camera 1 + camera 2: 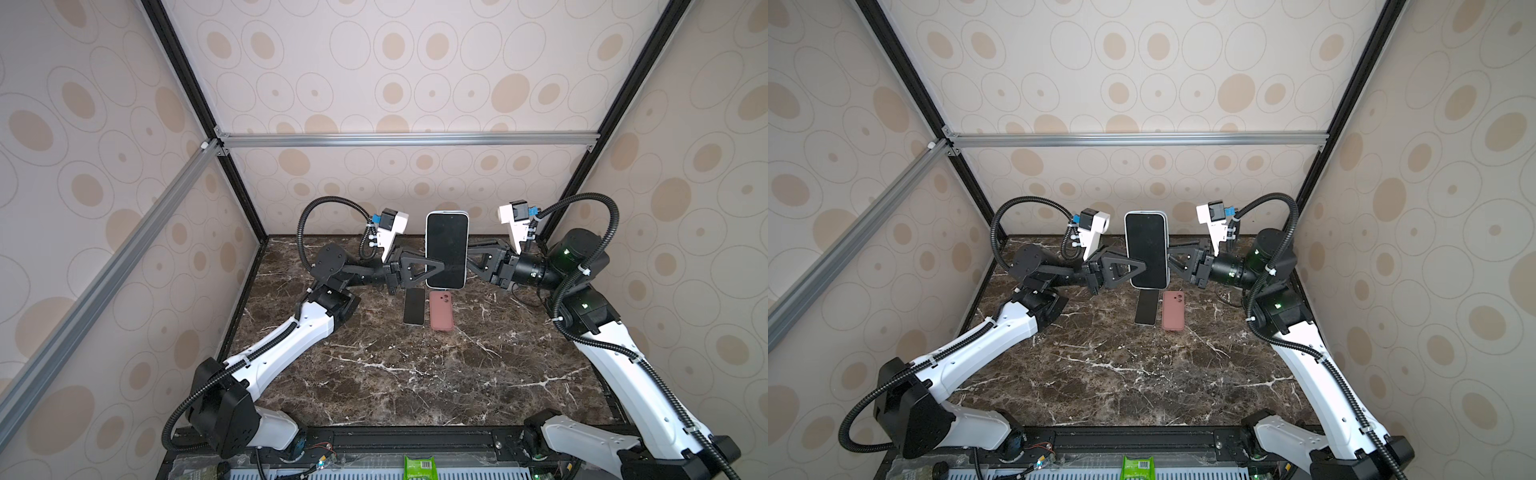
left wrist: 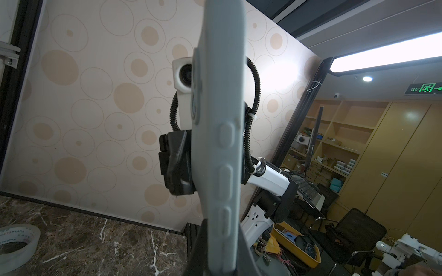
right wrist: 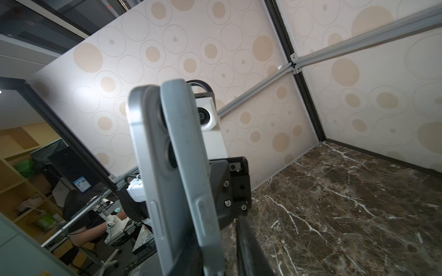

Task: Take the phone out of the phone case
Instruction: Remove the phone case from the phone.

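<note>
Two-sided hold on the phone (image 1: 446, 245), up in the air over the far middle of the marble worktop (image 1: 415, 374), dark screen turned to the near side, long axis running up and down. Clamped tight at the left edge by the left tool (image 1: 435, 269), with a triangular finger lying across the glass. Bracketed at the right edge by the right tool (image 1: 471, 262), set narrow; cannot tell whether pressing or merely close. Partly seated in the pale blue-grey phone case (image 3: 189, 148), yet peeled apart from it at the upper right corner: in the right wrist view, silver phone edge and case wall split into a wedge, with the camera lenses showing in the gap. Lying flat on the worktop just nearer than the raised phone, side by side and slightly apart: a black handset (image 1: 414, 306) on the left, a pink case (image 1: 441, 310) on the right, camera cut-out toward the far end. Also resting on the worktop, caught only in the left wrist view: a roll of clear tape (image 2: 16, 241).
</note>
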Robot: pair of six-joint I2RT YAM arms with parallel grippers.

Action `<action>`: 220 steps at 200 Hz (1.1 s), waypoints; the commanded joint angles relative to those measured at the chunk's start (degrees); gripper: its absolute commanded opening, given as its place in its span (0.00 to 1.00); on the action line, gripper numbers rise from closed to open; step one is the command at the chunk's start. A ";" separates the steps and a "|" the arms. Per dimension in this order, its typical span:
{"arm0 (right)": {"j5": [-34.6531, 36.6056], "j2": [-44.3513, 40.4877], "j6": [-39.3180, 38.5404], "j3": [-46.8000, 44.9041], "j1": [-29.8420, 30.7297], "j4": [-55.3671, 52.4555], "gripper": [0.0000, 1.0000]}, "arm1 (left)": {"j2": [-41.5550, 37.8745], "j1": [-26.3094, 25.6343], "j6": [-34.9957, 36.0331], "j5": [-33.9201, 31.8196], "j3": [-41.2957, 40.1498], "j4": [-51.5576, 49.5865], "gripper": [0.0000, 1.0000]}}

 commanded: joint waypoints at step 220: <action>11.39 5.13 17.64 -27.46 3.91 14.67 0.00 | 3.48 4.87 9.07 -18.41 -15.55 -27.69 0.52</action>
